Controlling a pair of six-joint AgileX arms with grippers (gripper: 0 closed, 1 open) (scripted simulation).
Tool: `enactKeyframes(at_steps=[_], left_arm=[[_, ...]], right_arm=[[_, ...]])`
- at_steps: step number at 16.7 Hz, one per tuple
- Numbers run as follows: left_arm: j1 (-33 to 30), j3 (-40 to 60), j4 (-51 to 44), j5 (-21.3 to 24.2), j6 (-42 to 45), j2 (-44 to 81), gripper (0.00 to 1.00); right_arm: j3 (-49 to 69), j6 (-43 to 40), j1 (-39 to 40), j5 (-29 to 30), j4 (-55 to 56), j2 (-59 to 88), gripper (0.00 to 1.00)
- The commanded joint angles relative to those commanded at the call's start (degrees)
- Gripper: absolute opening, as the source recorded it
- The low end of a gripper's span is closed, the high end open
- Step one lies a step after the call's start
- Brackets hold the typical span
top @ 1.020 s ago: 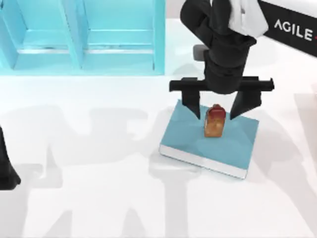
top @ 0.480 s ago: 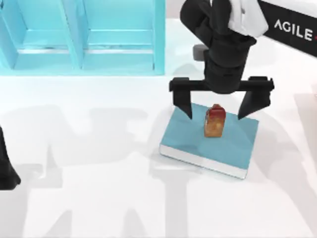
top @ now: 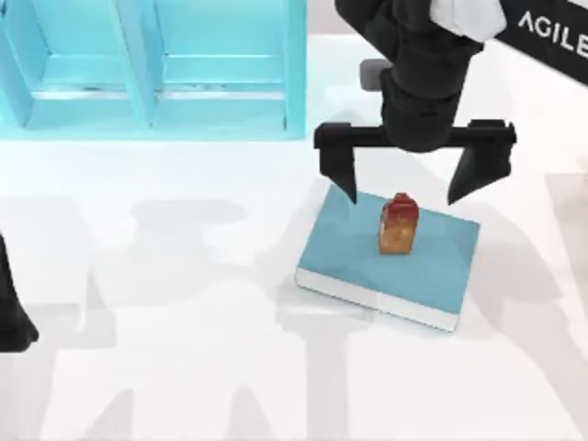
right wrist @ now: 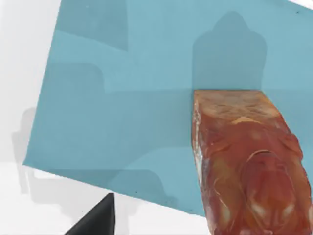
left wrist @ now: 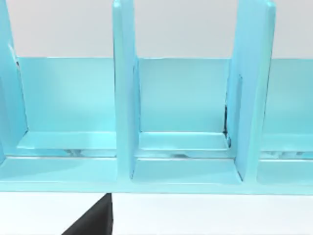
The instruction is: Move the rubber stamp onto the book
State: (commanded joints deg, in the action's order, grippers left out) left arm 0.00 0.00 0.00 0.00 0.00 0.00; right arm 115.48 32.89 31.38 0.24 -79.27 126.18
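Note:
The rubber stamp [top: 399, 223], a small block red on top and amber below, stands upright on the teal-blue book [top: 351, 250], which lies flat right of the table's centre. My right gripper [top: 412, 186] hangs open above the stamp, its two black fingers spread wide to either side and touching nothing. The right wrist view looks straight down on the stamp [right wrist: 247, 161] and the book's cover [right wrist: 117, 98]. My left arm [top: 11, 312] stays parked at the table's left edge.
A large turquoise shelf unit [top: 147, 64] with compartments stands along the back left, seen close up as the shelf unit [left wrist: 124, 98] in the left wrist view. White tabletop surrounds the book on the front and left.
My right gripper has opened wider and risen away from the stamp, which stays standing on the book. The left arm has not moved.

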Motion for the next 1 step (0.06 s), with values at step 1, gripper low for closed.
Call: enactKeyframes(at_steps=[1], left_arm=[[0.0,0.0,0.0,0.0,0.0,0.0,1.0]], right_arm=[[0.28,-0.01,-0.01,0.0,-0.28,-0.03,1.0]])
